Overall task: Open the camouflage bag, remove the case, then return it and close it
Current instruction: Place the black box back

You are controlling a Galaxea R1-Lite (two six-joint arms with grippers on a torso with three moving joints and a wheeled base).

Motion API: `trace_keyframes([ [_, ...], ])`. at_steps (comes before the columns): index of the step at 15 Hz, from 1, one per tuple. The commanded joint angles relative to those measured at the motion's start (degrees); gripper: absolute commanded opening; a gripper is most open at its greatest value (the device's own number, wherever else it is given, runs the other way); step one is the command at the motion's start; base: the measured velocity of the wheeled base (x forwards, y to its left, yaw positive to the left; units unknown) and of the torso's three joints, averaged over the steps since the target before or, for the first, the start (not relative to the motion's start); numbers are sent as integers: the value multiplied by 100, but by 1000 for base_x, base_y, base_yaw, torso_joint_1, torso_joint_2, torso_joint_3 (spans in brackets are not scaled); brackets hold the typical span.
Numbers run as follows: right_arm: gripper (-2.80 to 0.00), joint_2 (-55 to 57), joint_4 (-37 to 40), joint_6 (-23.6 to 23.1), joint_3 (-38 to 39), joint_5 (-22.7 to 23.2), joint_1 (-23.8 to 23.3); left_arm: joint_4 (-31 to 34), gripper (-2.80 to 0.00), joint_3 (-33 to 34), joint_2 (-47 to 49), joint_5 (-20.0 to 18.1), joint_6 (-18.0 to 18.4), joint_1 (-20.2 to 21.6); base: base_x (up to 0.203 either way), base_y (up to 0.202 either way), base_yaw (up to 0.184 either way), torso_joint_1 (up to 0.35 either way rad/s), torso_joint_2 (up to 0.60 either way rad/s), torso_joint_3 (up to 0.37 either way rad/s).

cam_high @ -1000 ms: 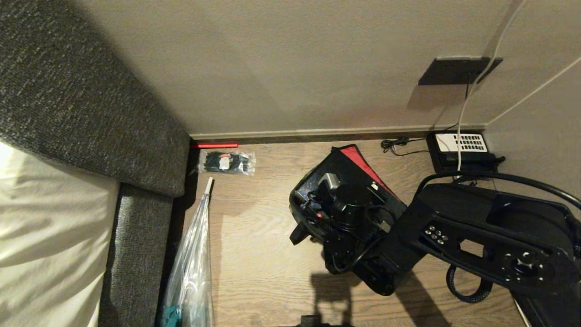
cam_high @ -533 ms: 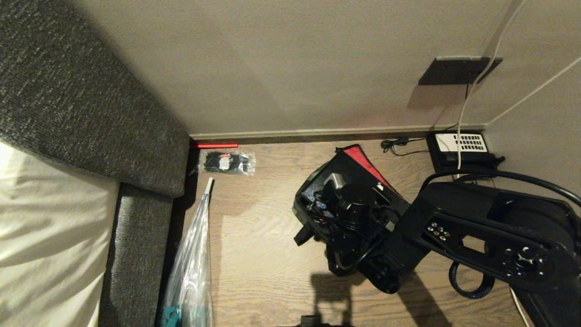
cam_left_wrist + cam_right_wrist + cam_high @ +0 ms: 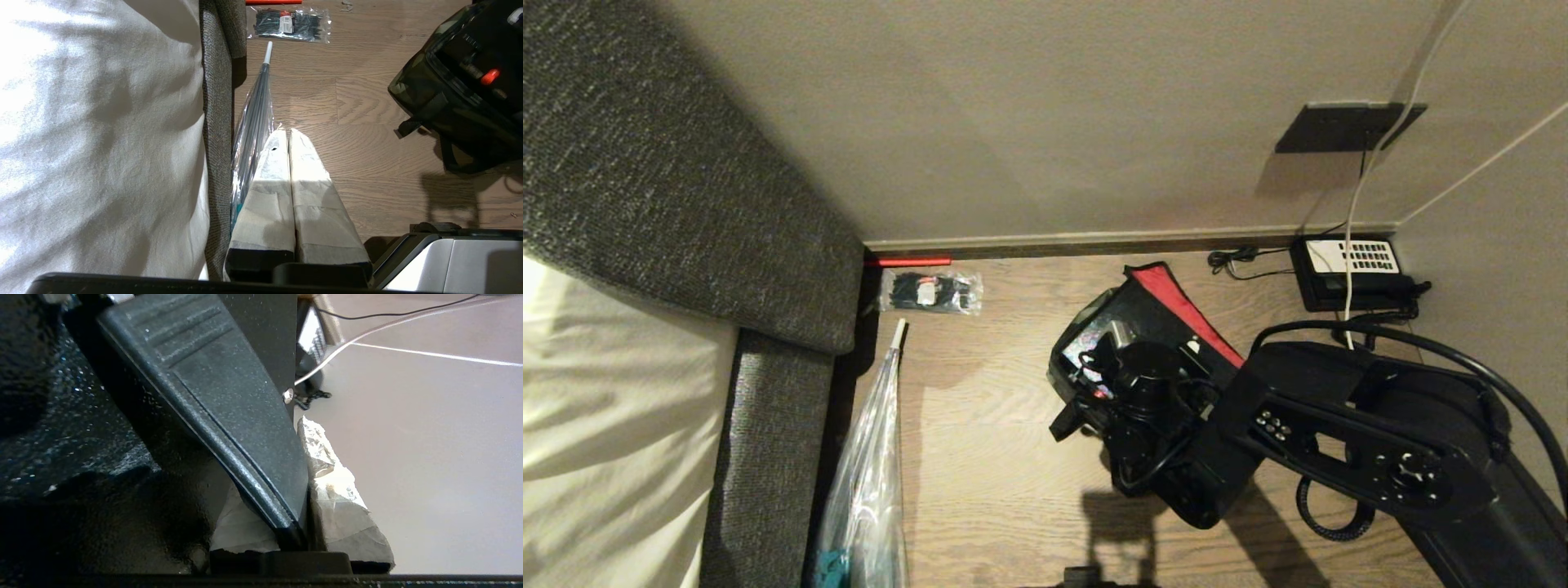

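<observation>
Case (image 3: 229, 416): flat, black, pinched edge-on between the right gripper's (image 3: 1107, 371) taped fingers (image 3: 339, 498); it stands steeply tilted over the bag's mouth, likely so its narrow edge can pass through the opening.
Camouflage bag (image 3: 1078, 384): on the wood floor (image 3: 980, 457) at about 4 o'clock from the frame's centre in the head view, lid thrown back towards 1 o'clock with its red lining (image 3: 1188, 314) showing, which leaves the mouth free.
Right gripper: jaws narrow, clamped on the case's rim directly above the bag.
Left gripper (image 3: 289, 134): jaws pressed together, empty, parked beside the sofa (image 3: 678, 196), clear of the work.
Surroundings: clear plastic umbrella (image 3: 866, 490) at 8 o'clock of the bag; telephone (image 3: 1347, 269) at 2 o'clock against the wall.
</observation>
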Motion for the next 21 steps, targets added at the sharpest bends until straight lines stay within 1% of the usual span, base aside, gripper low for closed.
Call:
trace_keyframes([
  [1,-280,276,-44,-17,-99,-43,7,0,-280,1,0,3,-1,0,0,0,0,0,0,0],
  [3,-280,413,-37,-14,-190,-43,-2,0,-280,1,0,3,-1,7,0,0,0,0,0,0],
  [6,-280,702,-40,151,-352,-43,-2,0,-280,1,0,3,-1,0,0,0,0,0,0,0],
  [9,-280,841,36,103,-757,-36,-14,7,-280,1,0,3,-1,0,0,0,0,0,0,0],
  [13,-280,1070,120,73,-1104,-35,-28,0,-280,1,0,3,-1,1,0,0,0,0,0,0],
  [21,-280,1410,178,92,-1384,-31,-81,0,-280,1,0,3,-1,0,0,0,0,0,0,0],
])
